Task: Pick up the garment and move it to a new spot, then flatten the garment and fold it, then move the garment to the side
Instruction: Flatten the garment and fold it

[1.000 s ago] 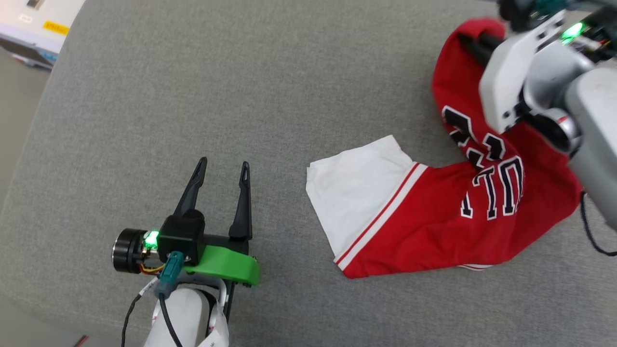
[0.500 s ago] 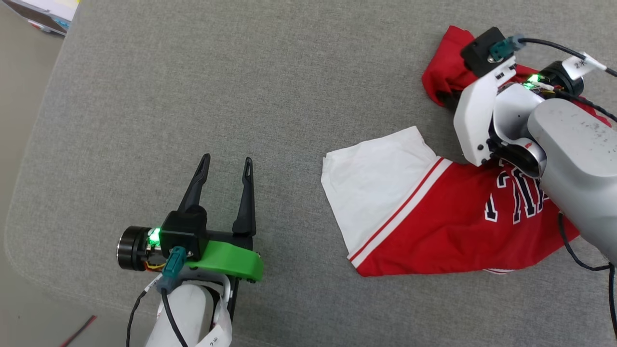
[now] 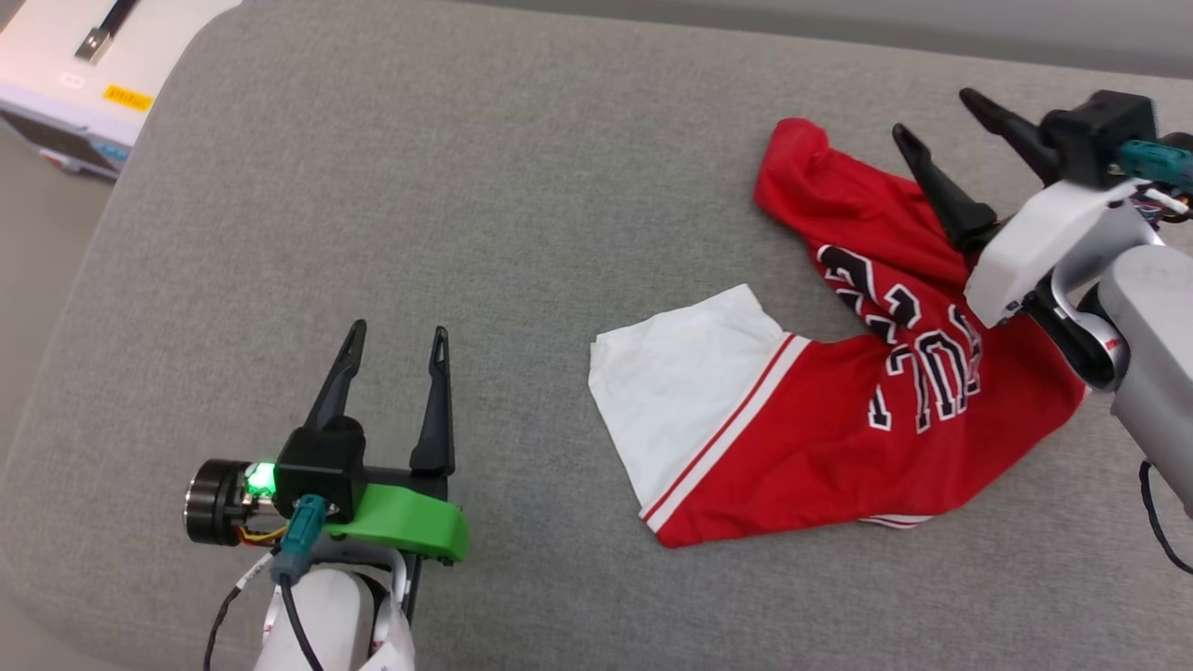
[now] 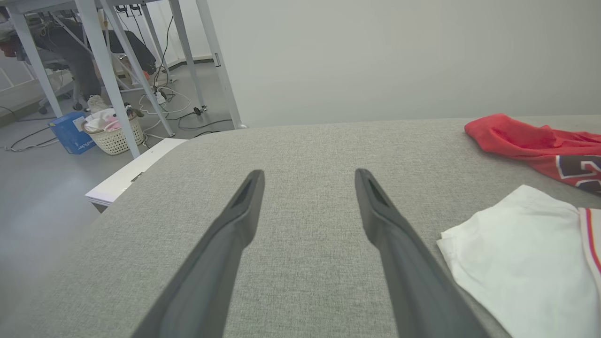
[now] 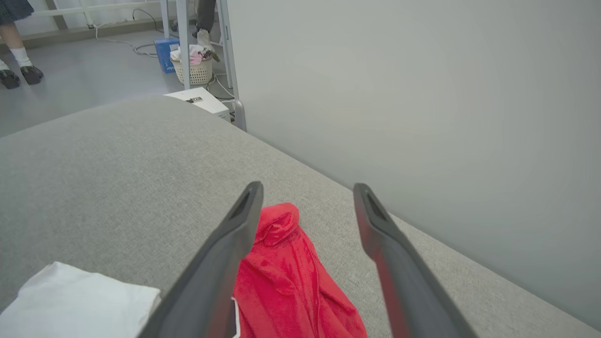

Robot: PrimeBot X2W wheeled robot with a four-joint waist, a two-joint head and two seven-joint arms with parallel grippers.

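Broadly, the grey surface point(image 3: 522, 186) carried the garment point(image 3: 820, 438) at 3 o'clock in the head view, crumpled, its white sleeve point(image 3: 680, 373) spread toward the centre. Flattening could go wrong, I judged: a pinch catching 2 bunched layers would drag the folds along. The right gripper point(image 3: 932, 112) hovered at 2 o'clock above the red end, fingers spread, holding nothing, pointing toward 10 o'clock; the left gripper point(image 3: 399, 328) sat open at 7 o'clock, well apart.

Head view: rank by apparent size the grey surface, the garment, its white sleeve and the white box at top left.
1. grey surface
2. garment
3. white sleeve and white box: about alike; the box is cropped by the frame.
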